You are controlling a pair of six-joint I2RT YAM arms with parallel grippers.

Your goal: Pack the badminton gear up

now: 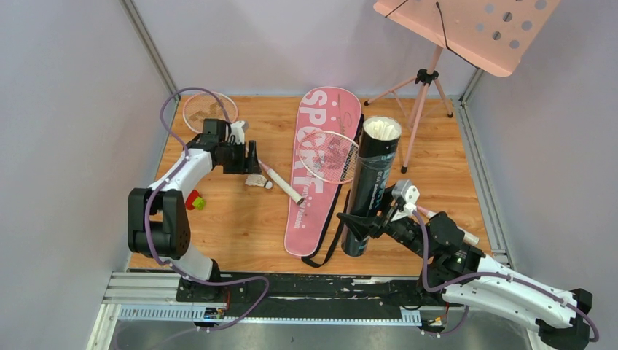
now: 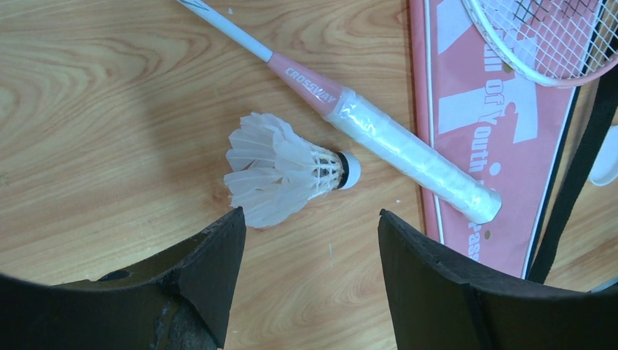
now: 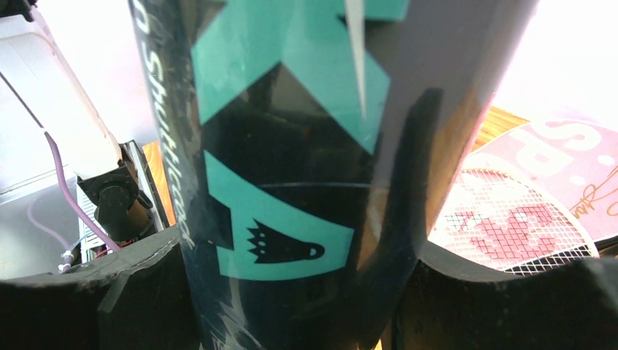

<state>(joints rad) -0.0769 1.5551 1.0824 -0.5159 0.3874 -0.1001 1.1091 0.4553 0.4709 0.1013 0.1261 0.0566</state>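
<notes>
The tube is held upright in the air just beside the bag's right edge, its lower part hidden by the right gripper clamped round it. A shuttlecock lies on the table beside a racket handle. It is below the left gripper, whose fingers stand apart, and the racket's head is partly hidden behind the left arm.

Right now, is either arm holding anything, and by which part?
The right pincer grips the upright black tube low on its body, near the base. The left pincer is open and empty, over a shuttlecock.
</notes>
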